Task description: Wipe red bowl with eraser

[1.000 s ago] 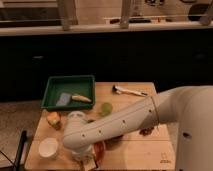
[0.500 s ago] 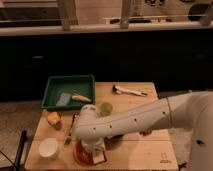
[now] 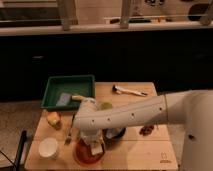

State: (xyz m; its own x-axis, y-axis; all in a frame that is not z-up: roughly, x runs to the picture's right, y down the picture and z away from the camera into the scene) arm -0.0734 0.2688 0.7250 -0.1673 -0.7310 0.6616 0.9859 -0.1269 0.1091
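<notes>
While gripper (image 3: 92, 142) hangs over red bowl (image 3: 81, 156), eraser (image 3: 96, 149) at its tip

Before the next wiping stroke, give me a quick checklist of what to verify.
1. The hand is over the red bowl: ok.
2. The eraser is inside the bowl's rim: ok.
3. The eraser is pressed against the bowl: cannot tell.
4. The white cup stands apart from the bowl: ok.
5. The dark bowl is clear of the stroke: cannot tell, the arm hides part of it.
</notes>
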